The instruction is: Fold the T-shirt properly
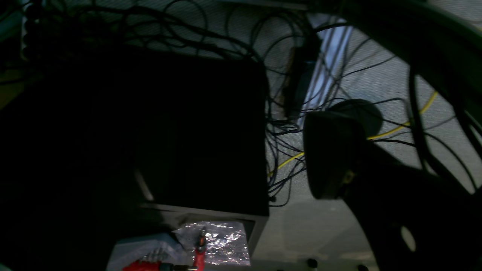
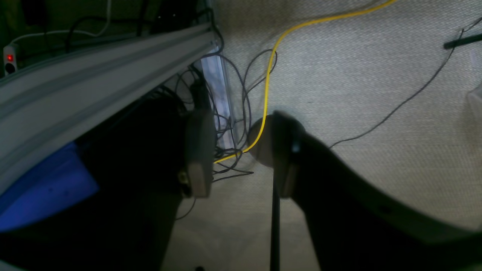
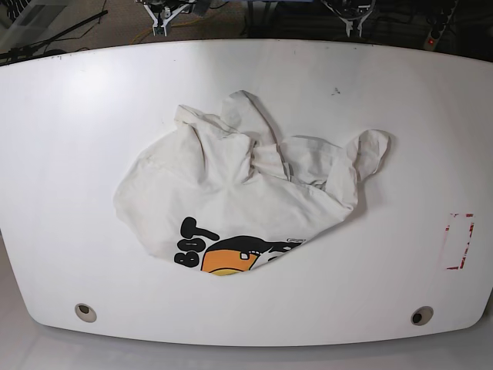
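Note:
The off-white T-shirt [image 3: 246, 193] lies crumpled in a heap in the middle of the white table [image 3: 77, 116]. Part of its orange graphic with black letters [image 3: 227, 258] shows at the near edge, and one sleeve [image 3: 370, 150] sticks out to the right. Both arms partly appear at the top edge of the base view. Both wrist views look down at the floor, away from the shirt. My right gripper [image 2: 241, 154] stands open, with only carpet and cables between its fingers. My left gripper [image 1: 233, 177] is open too; one finger [image 1: 327, 154] shows and the other side is lost in darkness.
A red-outlined rectangle [image 3: 460, 240] marks the table's right side, and two round holes [image 3: 85, 311] sit near its front edge. Off the table are grey carpet, tangled black cables, a yellow cable [image 2: 268, 75], an aluminium rail [image 2: 94, 75] and a black box [image 1: 169, 131].

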You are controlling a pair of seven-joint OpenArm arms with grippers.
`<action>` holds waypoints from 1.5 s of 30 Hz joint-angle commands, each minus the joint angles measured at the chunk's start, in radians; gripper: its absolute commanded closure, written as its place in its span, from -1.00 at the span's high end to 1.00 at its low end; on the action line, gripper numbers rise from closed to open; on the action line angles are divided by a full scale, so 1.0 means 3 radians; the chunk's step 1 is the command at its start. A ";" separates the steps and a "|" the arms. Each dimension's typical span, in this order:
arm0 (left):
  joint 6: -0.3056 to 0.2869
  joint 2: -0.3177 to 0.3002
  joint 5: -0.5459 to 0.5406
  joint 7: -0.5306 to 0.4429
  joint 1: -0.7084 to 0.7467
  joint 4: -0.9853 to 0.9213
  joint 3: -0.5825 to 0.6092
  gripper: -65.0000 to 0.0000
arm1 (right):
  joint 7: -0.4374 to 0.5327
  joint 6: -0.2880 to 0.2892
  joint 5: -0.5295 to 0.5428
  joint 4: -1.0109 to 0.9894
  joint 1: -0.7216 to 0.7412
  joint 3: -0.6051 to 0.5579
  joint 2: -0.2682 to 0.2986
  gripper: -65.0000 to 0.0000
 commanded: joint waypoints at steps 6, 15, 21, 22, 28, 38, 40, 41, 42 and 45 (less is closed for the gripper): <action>0.0015 0.0015 -0.0014 -0.0008 0.0033 0.0019 -0.0014 0.50 | 0.0013 0.0013 0.0003 -0.0003 -0.0009 0.0005 -0.0025 -0.27; 0.0015 0.0015 -0.0014 -0.0008 0.0033 0.0019 -0.0014 0.50 | 0.0013 0.0013 0.0003 -0.0003 -0.0009 0.0005 -0.0025 -0.27; 0.0015 0.0015 -0.0014 -0.0013 0.0079 0.0040 -0.0014 0.50 | 0.0024 0.0013 -0.0002 0.0028 -0.0019 0.0005 -0.0025 -0.28; 0.0015 0.0015 -0.0014 -0.0044 0.0120 0.0132 -0.0014 0.50 | 0.0024 0.0013 -0.0002 0.0028 -0.0045 0.0005 -0.0025 -0.28; 0.0015 0.0010 -0.0009 -0.0233 0.0488 0.0720 -0.0014 0.50 | 0.0008 0.0008 0.0013 0.0570 -0.0357 0.0010 -0.0097 -0.28; 0.0015 -0.0016 -0.0009 -0.0233 0.1071 0.1451 -0.0014 0.50 | -0.0201 0.0028 0.0023 0.1644 -0.0986 0.0010 -0.0220 -0.29; 0.0015 -0.0046 -0.0014 -0.0233 0.1255 0.1738 -0.0014 0.50 | -0.0212 0.0028 0.0023 0.1889 -0.1139 0.0010 -0.0235 -0.29; 0.0015 -0.0041 -0.0014 -0.0233 0.1316 0.1835 -0.0014 0.50 | -0.0212 0.0028 0.0023 0.1971 -0.1201 0.0010 -0.0235 -0.29; 0.0015 -0.0041 -0.0014 -0.0233 0.1393 0.1947 -0.0014 0.50 | -0.0212 0.0028 0.0023 0.2068 -0.1283 0.0010 -0.0235 -0.29; 0.0015 -0.0046 -0.0014 -0.0233 0.1634 0.2310 -0.0014 0.50 | -0.0212 0.0028 0.0023 0.2349 -0.1487 0.0010 -0.0286 -0.29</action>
